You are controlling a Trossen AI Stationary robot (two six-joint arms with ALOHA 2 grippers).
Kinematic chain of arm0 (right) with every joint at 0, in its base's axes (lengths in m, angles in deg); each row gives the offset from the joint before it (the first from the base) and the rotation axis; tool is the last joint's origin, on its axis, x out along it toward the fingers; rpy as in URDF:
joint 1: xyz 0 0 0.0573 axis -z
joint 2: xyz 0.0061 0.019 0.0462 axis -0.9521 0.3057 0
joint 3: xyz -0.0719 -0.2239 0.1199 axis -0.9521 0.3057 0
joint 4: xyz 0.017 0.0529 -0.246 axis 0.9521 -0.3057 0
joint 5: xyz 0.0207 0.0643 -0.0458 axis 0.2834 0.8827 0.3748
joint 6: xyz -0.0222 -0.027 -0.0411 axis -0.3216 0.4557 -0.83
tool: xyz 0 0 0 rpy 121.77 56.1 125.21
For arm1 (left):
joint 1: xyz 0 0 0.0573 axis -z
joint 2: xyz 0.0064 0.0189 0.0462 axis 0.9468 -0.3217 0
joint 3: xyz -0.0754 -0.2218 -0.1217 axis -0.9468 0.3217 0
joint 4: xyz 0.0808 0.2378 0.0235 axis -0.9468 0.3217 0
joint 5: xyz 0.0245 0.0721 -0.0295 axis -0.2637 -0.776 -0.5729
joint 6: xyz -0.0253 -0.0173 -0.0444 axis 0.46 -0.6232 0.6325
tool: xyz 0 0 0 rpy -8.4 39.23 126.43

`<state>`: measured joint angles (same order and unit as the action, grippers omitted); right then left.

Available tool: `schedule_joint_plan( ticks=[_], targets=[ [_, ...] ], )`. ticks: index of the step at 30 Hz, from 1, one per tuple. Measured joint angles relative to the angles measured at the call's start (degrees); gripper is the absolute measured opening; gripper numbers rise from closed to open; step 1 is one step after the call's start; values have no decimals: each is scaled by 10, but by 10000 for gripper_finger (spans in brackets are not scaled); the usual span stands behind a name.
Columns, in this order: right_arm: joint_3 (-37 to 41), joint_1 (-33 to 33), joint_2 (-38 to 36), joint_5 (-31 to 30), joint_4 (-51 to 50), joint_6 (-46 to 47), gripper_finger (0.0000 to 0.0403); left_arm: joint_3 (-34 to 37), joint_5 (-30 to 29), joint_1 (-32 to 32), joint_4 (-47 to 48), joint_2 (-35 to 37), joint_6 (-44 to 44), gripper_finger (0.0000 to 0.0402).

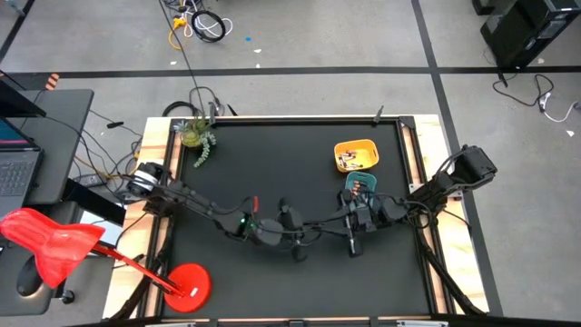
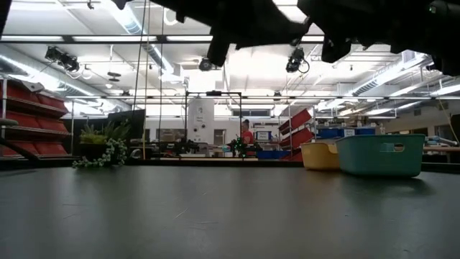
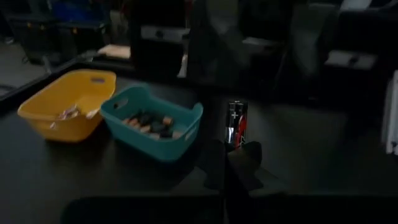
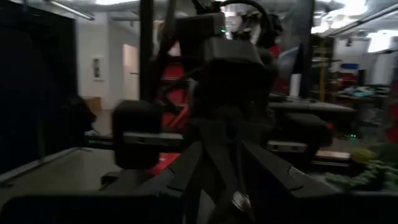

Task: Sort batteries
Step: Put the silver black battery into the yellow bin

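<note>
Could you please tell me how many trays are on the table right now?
2: the yellow tray sits toward the table's far right, and the teal tray sits just in front of it, nearer the arms. None seems hidden.

- The high camera looks straight down on my whole table (image 1: 300, 154).
- The low one sits at table height, facing the room.
- My left wrist camera sees the yellow tray (image 3: 68, 102) and teal tray (image 3: 152, 127) close up; the low view shares both.
- My right wrist camera faces my other arm.
</note>
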<state>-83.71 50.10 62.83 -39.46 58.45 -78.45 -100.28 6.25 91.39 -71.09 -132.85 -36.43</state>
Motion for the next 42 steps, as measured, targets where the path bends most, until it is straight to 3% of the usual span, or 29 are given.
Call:
schedule_joint_plan(
  ticks=[5,21,24,27,32,37,42],
  targets=[
    [0,-8,0,-34,9,-18,119,0,22,-3,-36,0,-22,0],
    [0,-11,0,-35,16,-26,118,0,24,-5,-91,1,-67,0],
    [0,-11,0,-35,14,-17,96,0,24,-8,-90,1,-67,0],
    [0,-10,0,-40,3,-18,35,0,23,-10,-83,1,-67,0],
    [0,-4,-1,-67,-18,-17,31,1,0,-14,-69,1,-65,5],
    [0,-4,1,-140,-68,-31,31,0,-60,-16,14,1,-31,45],
    [0,10,1,-191,-124,-31,31,0,-76,-24,103,1,39,133]
  ],
)
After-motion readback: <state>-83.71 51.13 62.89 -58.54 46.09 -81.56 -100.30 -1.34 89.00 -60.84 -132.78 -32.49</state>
